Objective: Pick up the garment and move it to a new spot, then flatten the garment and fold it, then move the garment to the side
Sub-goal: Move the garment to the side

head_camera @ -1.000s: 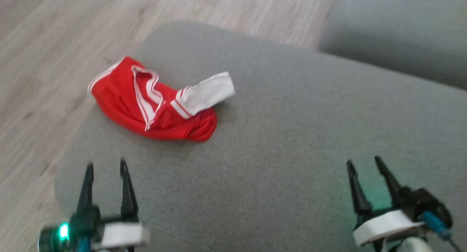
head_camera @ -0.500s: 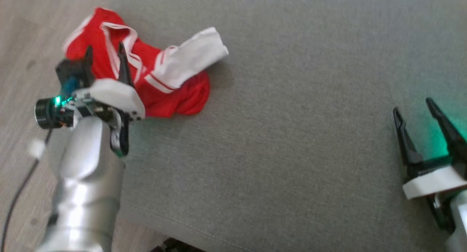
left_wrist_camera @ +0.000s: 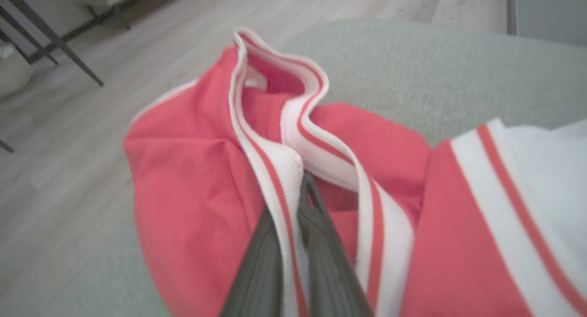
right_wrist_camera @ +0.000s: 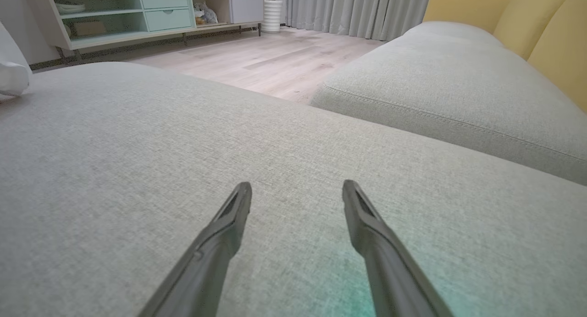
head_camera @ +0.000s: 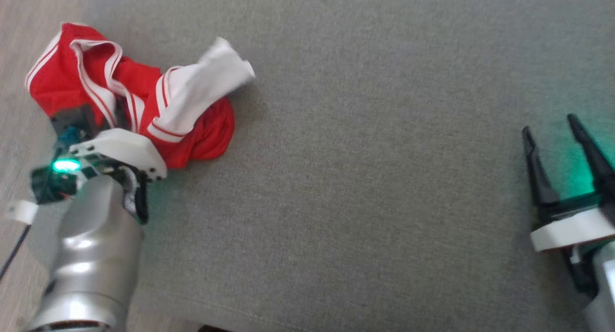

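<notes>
Having been spread wide over the garment (head_camera: pixel 129 96) half a second ago, the left claw (left_wrist_camera: pixel 305 179) is now pinching shut on its white-and-red ribbed band (left_wrist_camera: pixel 279 170), the two fingers lying close together with the band running between them. The garment, red with a white sleeve flopping to the right, is lying bunched at the far left edge of the grey cushion (head_camera: pixel 360 178), right beside the wooden floor (head_camera: pixel 24 5). The silver left forearm is reaching up to it from the lower left. Well apart, at the right edge, the right claw (head_camera: pixel 549 124) is hovering over bare cushion, its fingers spread wide and gripping nothing.
</notes>
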Robot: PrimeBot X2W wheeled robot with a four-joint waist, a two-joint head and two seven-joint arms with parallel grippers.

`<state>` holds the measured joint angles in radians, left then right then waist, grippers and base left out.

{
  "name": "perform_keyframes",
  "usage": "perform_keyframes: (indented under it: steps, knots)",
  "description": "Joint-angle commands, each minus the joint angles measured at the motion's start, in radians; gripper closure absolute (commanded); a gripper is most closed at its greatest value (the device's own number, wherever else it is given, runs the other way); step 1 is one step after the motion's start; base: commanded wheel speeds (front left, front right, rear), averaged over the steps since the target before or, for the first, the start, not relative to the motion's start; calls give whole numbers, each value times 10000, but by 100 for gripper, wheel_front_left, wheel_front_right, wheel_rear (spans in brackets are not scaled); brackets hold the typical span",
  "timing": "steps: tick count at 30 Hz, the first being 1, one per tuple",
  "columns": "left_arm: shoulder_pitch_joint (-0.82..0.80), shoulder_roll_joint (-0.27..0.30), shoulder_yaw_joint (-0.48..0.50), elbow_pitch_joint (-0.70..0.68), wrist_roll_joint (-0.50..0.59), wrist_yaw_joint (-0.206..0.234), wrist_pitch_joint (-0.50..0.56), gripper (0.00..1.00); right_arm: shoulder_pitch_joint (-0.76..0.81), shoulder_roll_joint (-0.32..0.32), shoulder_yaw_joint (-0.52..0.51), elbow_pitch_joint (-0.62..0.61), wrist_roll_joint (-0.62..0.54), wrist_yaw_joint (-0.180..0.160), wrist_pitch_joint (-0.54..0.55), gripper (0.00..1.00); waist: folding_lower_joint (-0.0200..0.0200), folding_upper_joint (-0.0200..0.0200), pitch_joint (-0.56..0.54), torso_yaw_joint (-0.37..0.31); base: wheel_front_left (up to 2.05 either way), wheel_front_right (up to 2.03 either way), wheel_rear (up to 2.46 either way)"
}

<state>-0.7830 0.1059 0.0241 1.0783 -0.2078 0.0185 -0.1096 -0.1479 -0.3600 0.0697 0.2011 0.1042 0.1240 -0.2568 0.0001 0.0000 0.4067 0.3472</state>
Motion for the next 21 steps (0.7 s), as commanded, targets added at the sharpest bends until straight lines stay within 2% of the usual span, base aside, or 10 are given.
perform_keyframes:
  steps: [1, 6, 10, 15, 20, 21]
  knots:
    - [-568, 777, 55, -299, 217, -12, -458, 100, 259, 109, 260, -138, -69, 67, -49, 0, -1, 0, -492, -130, 0, 0, 0]
    - [-1537, 1241, -518, -1059, 763, -264, -1102, 100, 182, 735, 469, 67, -86, 67, -49, 0, -1, 0, -1662, -662, 0, 0, 0]
    - [-2236, 1413, -1050, -2162, 1074, -781, -1148, 100, 324, 1292, 506, 115, -121, 67, -49, 0, -1, 0, -2552, -1430, 0, 0, 0]
    - [-2793, 1529, -1563, -3891, 1157, -1173, -520, 100, 440, 1854, 522, -32, -228, 67, -49, 0, -1, 0, -3209, -2815, 0, 0, 0]
    - [-2836, 1407, -2096, -5702, 945, -1366, 522, 100, 544, 2230, 621, -255, -298, 67, -49, 0, -1, 0, -3455, -4252, 0, 0, 0]
    - [-2836, 1407, -2096, -5702, 945, -1366, 522, 100, 544, 2230, 621, -255, -298, 67, -49, 0, -1, 0, -3455, -4252, 0, 0, 0]
